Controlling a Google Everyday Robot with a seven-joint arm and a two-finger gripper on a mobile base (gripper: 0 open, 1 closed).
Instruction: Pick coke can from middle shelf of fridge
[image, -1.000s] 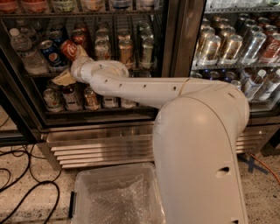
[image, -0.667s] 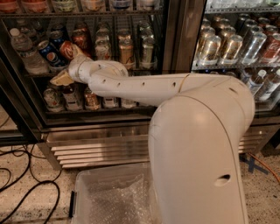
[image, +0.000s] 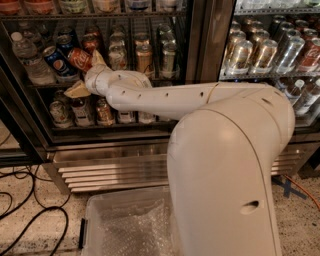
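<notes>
Robot gripper (image: 86, 74) reaches through the open front of the fridge (image: 197, 40) at the level of the middle shelf (image: 167, 79), its two tan fingers (image: 76, 91) spread wide. The coke can (image: 80, 59) sits tipped on that shelf, leaning against the upper finger and just beside a blue Pepsi can (image: 54, 57); no closed grip on it can be made out.

The step in hand appears to be the grasp itself. Doing it well would mean squaring the jaws on the can's round sides and closing on the middle of the body, not on the rim or base. The pull-out should then run straight back so that neither the Pepsi can nor the clear water bottle (image: 30, 60) is swept off the rack. Because the can is already tilted, a squeeze off its middle would likely roll it away.

Thin painted aluminium makes the can smooth, light and easily dented, so a gentle hold looks wise. The shelf is dark open wire, poor footing for a leaning cylinder. Below runs the ribbed stainless-steel grille (image: 110, 170), and a clear plastic bin (image: 130, 192) stands on the speckled floor.
</notes>
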